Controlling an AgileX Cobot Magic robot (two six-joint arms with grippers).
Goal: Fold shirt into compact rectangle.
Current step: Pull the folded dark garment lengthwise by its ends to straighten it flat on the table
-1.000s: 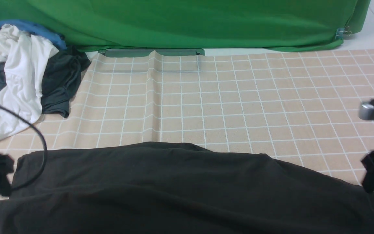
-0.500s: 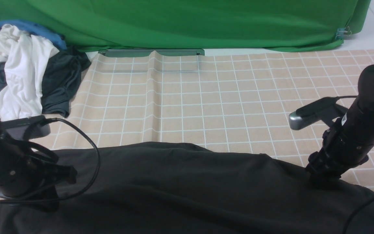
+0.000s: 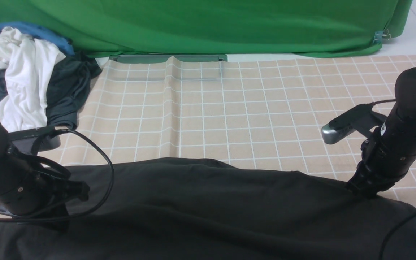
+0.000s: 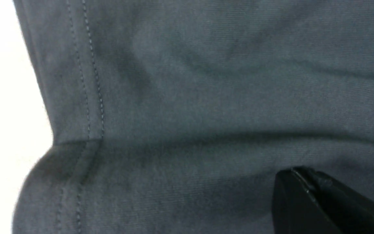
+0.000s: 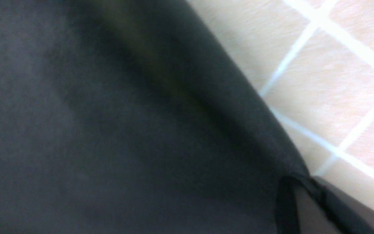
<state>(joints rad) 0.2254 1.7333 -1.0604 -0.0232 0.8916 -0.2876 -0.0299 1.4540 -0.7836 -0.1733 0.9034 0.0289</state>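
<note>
Front view: large black long-sleeved cotton shirt (image 3: 208, 209) lies spread flat across near part of table (image 3: 229, 119), which has a beige cloth with white grid lines. Shirt runs almost full width, left to right; far edge is a shallow hump, near part cut off by frame. Neck, label and print not visible.

Left tool (image 3: 59, 220) is down on the shirt's left end, just inside the edge. Left wrist view shows black tool tip (image 4: 304, 198) closed, fingers together on the fabric next to a double-stitched hem, cloth creased toward it.

Right tool (image 3: 361, 193) sits at the shirt's far-right edge. Right wrist view is blurry: tool tip (image 5: 295, 201) closed, shirt edge running straight into it, pinched.

Black cable (image 3: 99, 159) loops from left arm over the shirt's left part.

Far left: crumpled white garment (image 3: 24, 83), dark grey garment (image 3: 67, 90) and blue garment (image 3: 45, 36) in a pile, well apart from shirt. Green fabric backdrop (image 3: 193, 25) along far side.
</note>
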